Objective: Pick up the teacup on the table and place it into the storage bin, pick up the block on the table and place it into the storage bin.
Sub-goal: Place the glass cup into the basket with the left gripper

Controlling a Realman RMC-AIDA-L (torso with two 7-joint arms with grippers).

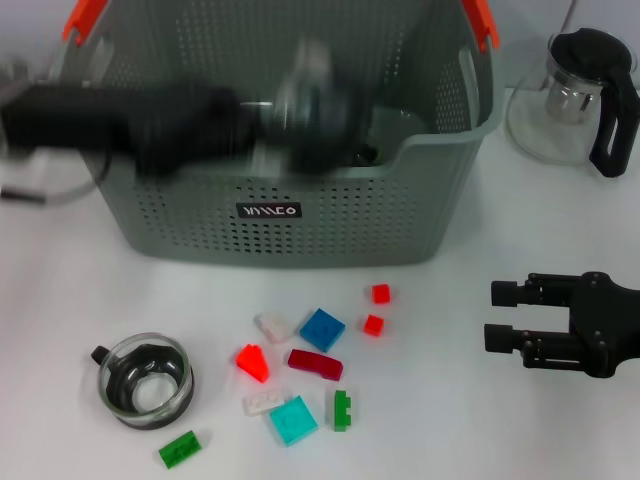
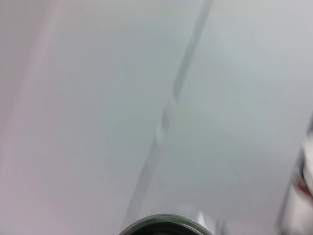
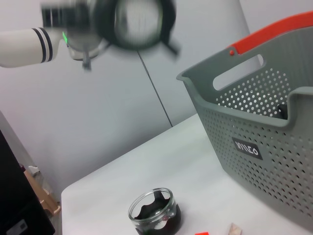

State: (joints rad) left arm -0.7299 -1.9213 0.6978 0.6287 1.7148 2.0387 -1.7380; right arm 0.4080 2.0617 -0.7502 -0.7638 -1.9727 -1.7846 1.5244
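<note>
Nearest, on the white table (image 1: 80, 280): glass teacup (image 1: 147, 380) with dark insert, upright, left of scattered coloured blocks (image 1: 305, 372). Right end effector (image 1: 500, 315) spread, hovering beside them. Behind: grey-green perforated storage bin (image 1: 300, 215); blurred left end effector (image 1: 320, 105) over it, gripping something. Glass teapot (image 1: 575, 95) far right.

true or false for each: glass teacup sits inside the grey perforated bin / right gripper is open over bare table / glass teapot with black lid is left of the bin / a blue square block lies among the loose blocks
1. The glass teacup sits inside the grey-green perforated storage bin. False: it stands on the white table, in front of the bin.
2. The right gripper is open over bare table. True.
3. The glass teapot with black lid is left of the bin. False: it stands to the bin's right.
4. A blue square block lies among the loose blocks. True.
</note>
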